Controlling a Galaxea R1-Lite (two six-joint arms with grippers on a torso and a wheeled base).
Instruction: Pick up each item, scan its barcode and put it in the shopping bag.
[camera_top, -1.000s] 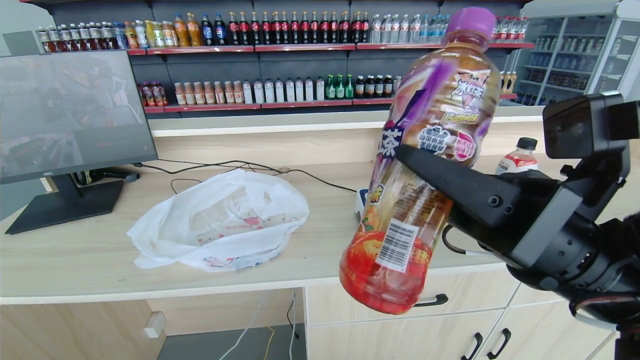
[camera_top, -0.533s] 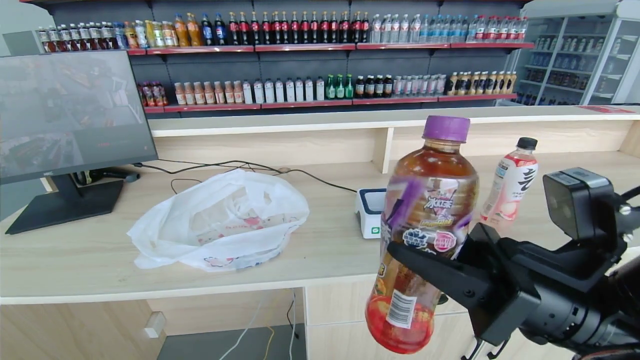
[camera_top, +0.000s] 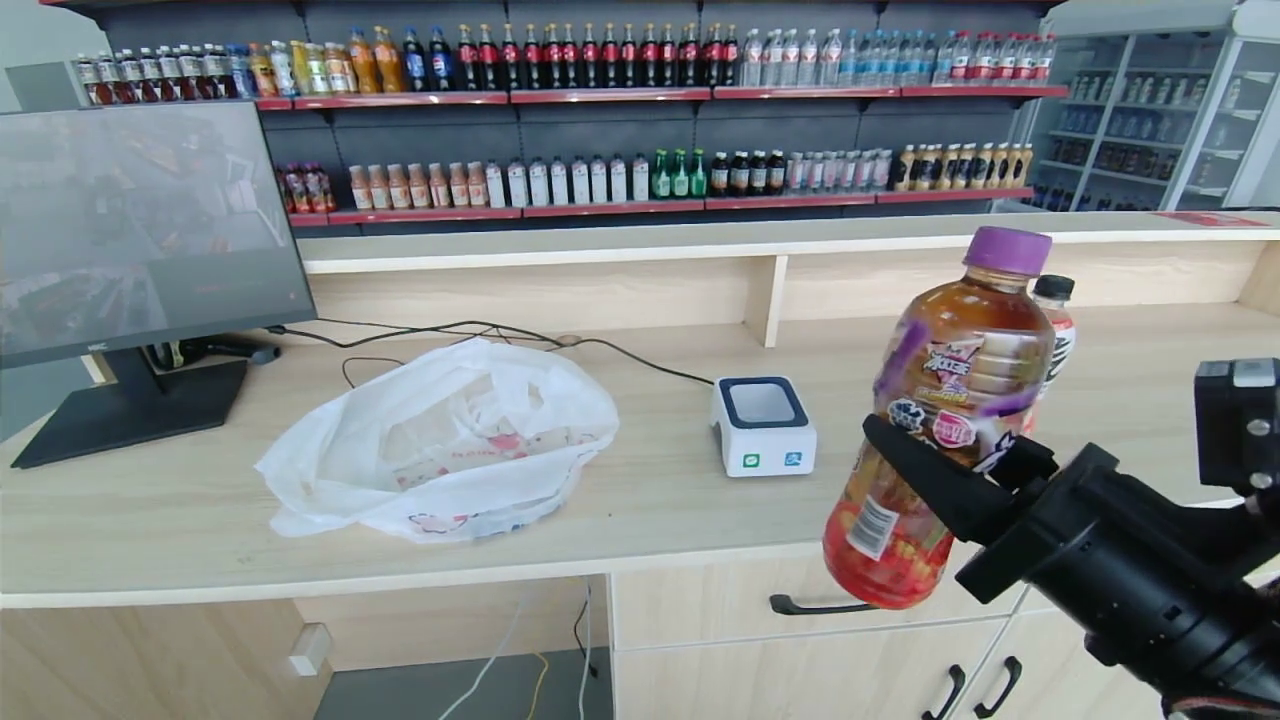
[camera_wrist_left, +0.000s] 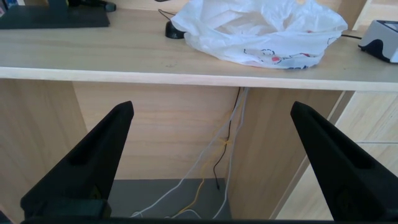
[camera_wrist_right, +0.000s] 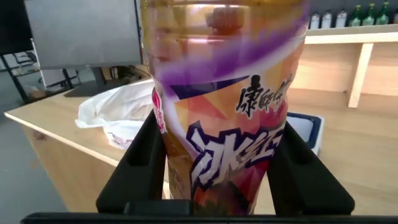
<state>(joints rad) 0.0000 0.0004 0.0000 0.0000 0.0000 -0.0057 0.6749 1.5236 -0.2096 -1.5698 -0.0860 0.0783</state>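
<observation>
Tea bottle (camera_top: 960, 350) clamped in right end effector (camera_top: 950, 445).
Held tilted, right of scanner (camera_top: 762, 425); left end effector (camera_wrist_left: 211, 112) seen spread apart.

The purple-capped clear plastic tea bottle (camera_top: 958, 372) is glossy and smooth. The thin white plastic shopping bag (camera_top: 440, 440) is crinkled, the pale wood-grain counter (camera_top: 650, 505) matt. At the bag's three o'clock, the white scanner box (camera_top: 762, 428) is smooth plastic.

Bottle (camera_top: 960, 380) label w/ white characters & barcode; dark brand characters also legible.
</observation>
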